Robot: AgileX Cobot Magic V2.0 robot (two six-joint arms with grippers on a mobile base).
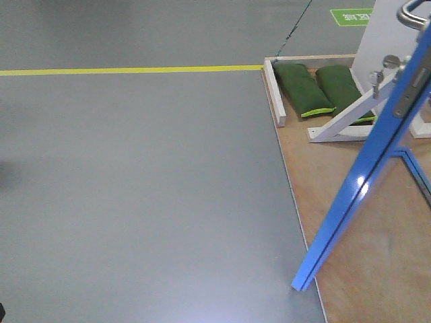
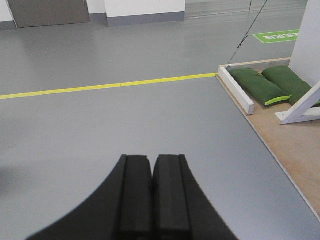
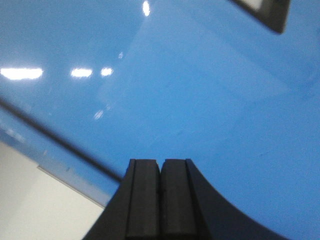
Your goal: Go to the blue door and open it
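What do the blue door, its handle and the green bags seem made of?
Blue door: glossy painted or laminated panel, since lights mirror on it; core unseen. Handle: silvery metal, by its sheen. Green bags: soft fabric, probably filled, as they sag flat.

Door (image 1: 363,182): glossy bright blue. Floor (image 1: 135,202): plain grey, with one yellow line (image 1: 135,69). Bags (image 1: 301,89): dark green with lime edging. Platform (image 1: 363,269): tan wood. Braces (image 1: 343,121): white. Floor sign (image 1: 351,16): green with white lettering.
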